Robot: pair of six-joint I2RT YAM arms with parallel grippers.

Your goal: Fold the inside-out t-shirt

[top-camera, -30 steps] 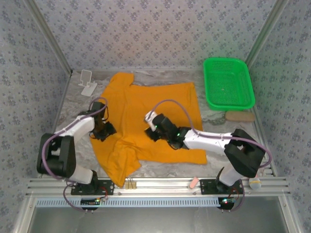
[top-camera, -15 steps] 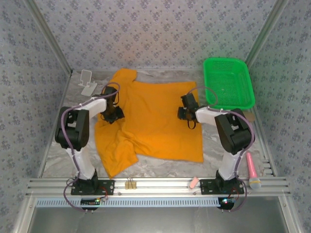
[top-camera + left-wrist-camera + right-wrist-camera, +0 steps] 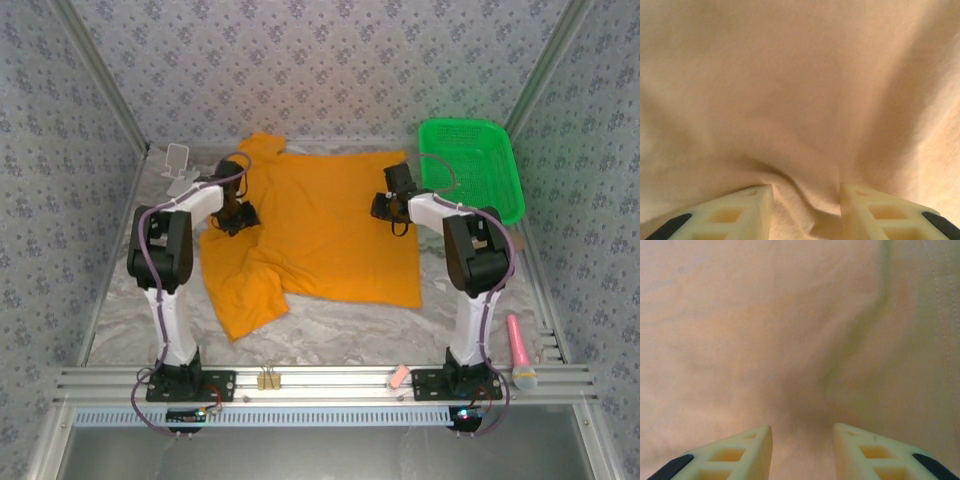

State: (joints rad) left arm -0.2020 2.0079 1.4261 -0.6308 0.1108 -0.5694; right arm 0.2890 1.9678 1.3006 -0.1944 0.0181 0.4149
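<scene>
The orange t-shirt [image 3: 320, 240] lies spread on the marble table, with one sleeve at the back left and a rumpled flap hanging toward the front left. My left gripper [image 3: 238, 216] rests on its left side by the sleeve. In the left wrist view a raised fold of the t-shirt [image 3: 790, 100] fills the gap of the left gripper [image 3: 806, 200] and touches both fingers. My right gripper [image 3: 390, 210] sits on the shirt's right edge. In the right wrist view the right gripper [image 3: 802, 440] stands open over the nearly flat t-shirt [image 3: 765, 340], with one soft crease.
A green basket [image 3: 470, 170] stands at the back right, close beside the right gripper. A white stand [image 3: 178, 160] is at the back left. A pink stick-shaped object [image 3: 520, 350] lies at the front right, by the metal rail.
Both grippers have moved toward the back, the right one swinging from the shirt's middle to its right edge. The shirt has slid back and lies flatter. The right jaws have widened.
</scene>
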